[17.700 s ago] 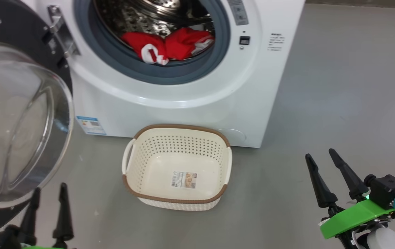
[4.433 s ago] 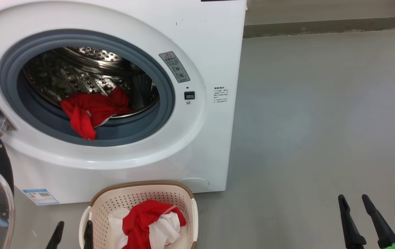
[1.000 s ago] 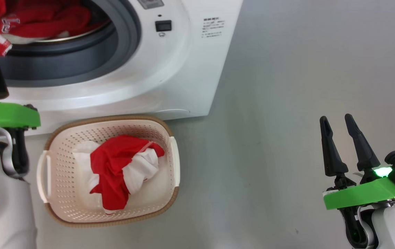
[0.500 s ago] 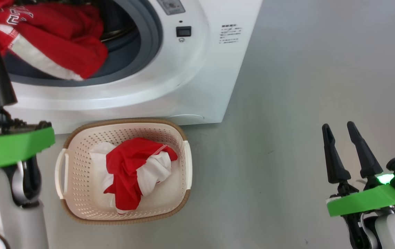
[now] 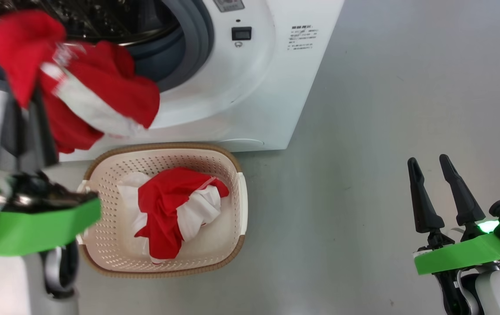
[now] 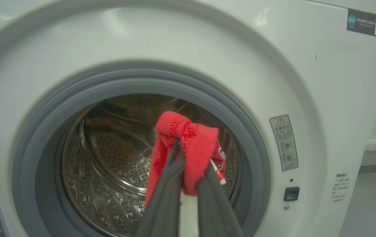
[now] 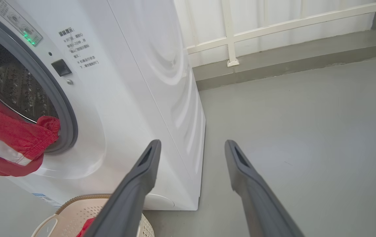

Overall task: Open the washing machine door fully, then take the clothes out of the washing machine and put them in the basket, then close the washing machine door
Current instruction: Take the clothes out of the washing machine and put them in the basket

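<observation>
I'm mid-unload: my left gripper [image 6: 191,158] is pinched on a red garment [image 5: 101,96], which now hangs clear of the washing machine [image 5: 250,87]; a moment ago it lay across the gasket. Next I swing it over the basket [image 5: 162,146], onto the 1 crumpled garment [image 5: 171,210] inside, and release. My right gripper [image 5: 428,159] idles, spread wide.

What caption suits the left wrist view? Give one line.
Left gripper pinching a red garment in front of the open washing machine.
</observation>
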Available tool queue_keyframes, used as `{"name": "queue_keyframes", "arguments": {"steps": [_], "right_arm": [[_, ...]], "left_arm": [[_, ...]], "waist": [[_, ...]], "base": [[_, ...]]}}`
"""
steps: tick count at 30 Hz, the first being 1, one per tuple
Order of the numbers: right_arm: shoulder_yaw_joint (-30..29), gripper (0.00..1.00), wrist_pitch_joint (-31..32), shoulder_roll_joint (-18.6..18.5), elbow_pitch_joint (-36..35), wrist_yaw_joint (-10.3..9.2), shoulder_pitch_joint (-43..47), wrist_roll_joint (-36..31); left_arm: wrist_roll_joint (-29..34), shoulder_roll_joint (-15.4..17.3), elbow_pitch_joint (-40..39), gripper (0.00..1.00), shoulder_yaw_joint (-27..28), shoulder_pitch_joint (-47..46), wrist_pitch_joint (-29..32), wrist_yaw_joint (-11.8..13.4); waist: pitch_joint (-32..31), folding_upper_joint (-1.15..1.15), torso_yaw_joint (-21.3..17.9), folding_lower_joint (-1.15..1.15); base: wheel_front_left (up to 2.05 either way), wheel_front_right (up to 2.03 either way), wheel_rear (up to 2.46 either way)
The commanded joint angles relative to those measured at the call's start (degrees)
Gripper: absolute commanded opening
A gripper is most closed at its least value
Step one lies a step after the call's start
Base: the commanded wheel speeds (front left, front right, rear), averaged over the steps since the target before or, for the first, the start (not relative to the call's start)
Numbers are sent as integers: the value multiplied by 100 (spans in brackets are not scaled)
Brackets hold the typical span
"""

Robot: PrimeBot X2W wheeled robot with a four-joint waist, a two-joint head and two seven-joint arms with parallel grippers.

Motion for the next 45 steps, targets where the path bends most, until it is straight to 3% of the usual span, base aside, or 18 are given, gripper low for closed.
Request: {"name": "queue_keyframes", "arguments": {"steps": [1,12,23,37,45], "right_arm": [[154,100,-37,-75,-154,35,-9,-27],[208,100,-37,-63,-191,35,-166,-11],[264,100,-37,-63,-233,35,-394,-2],[285,100,-37,-11,-330,35,-760,2],[274,100,-37,20,-375,35,-908,10]], "left_arm": [[-66,133,-40,0,108,160,-22,54],[-375,132,1304,0,-335,532,-22,286],[-295,132,2586,0,-306,278,-22,202],[128,155,4941,0,-291,-809,-22,24],[236,217,5626,0,-290,-1347,-22,1]], "waist": [[45,0,-23,0],[412,0,-115,0],[917,0,-224,0],[1730,0,-313,0],[2084,0,-396,0]], "base": [[0,0,0],[0,0,0],[0,0,0],[0,0,0],[0,0,0]]}}
